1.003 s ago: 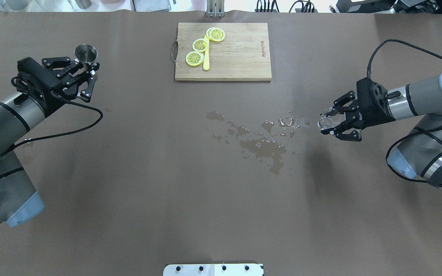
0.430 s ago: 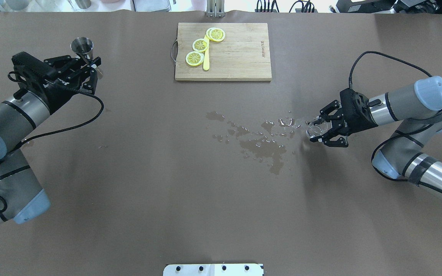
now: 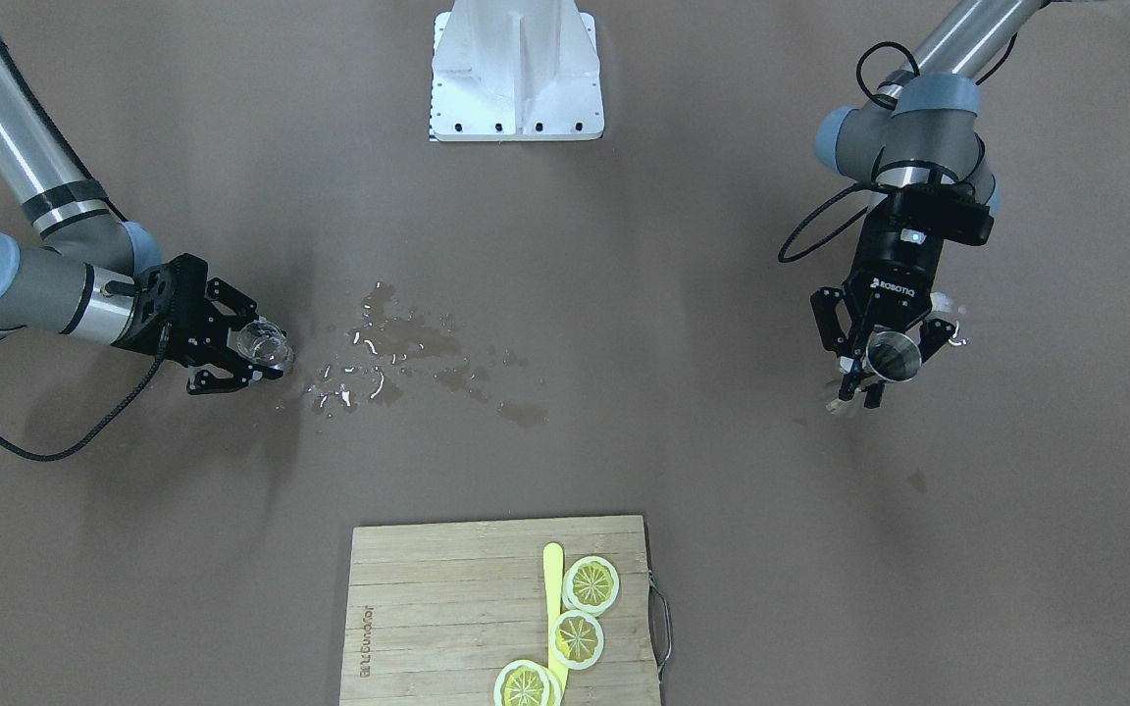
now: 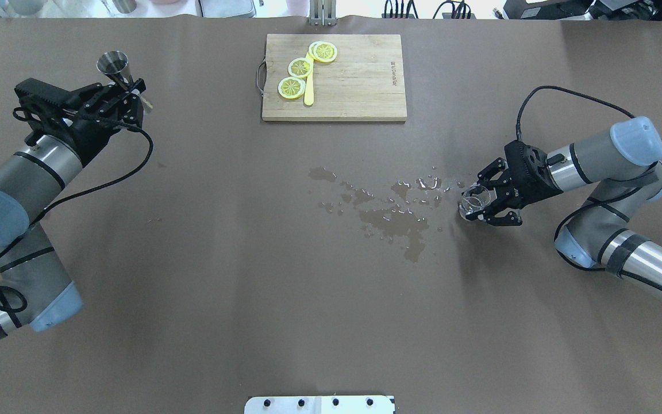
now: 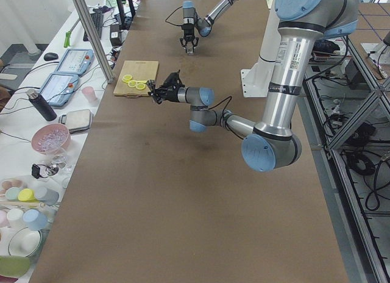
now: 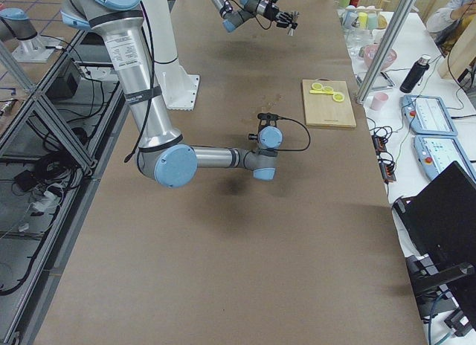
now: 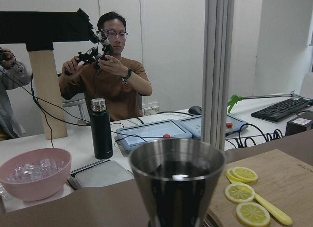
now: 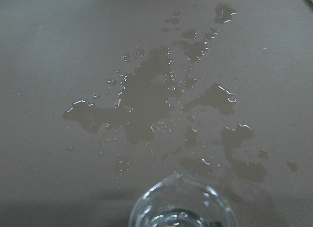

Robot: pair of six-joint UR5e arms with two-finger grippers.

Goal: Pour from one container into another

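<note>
Pinches a steel jigger [image 3: 894,355] at its narrow waist with the left gripper [image 4: 134,98], fingers drawn in snug against the metal, and holds it clear of the table [image 4: 239,299], out toward the far left. Shows it upright in the left wrist view, mouth up, something dark and glinting inside; cannot tell how full. Gets there on a left arm bent at the elbow, forearm angled toward the far edge, wrist roughly level, gripper pointing across toward the cutting board [image 4: 360,80]. Over on the other side, cradles a clear glass [image 4: 474,201] in the right gripper [image 3: 256,351], fingers closed about its sides, rim showing as a bright ring at the bottom of the right wrist view. Carries it low, right at the fringe of the spill [image 4: 394,221]; cannot tell whether the base touches the table. Comes in from the right edge on a right arm folded back near the wrist, gripper aimed at the table's middle and tipped steeply down. Leaves the two containers well apart, jigger far left, glass right of centre. Between centre and glass, a dark wet patch with scattered droplets. At the far middle edge, the cutting board, with lemon slices [image 4: 300,67] and a yellow stick [image 4: 308,95] on its left part. Past the jigger in the left wrist view, a seated person [image 7: 112,85] with a device in both hands, a black bottle [image 7: 101,129], a pink bowl [image 7: 34,173].
</note>
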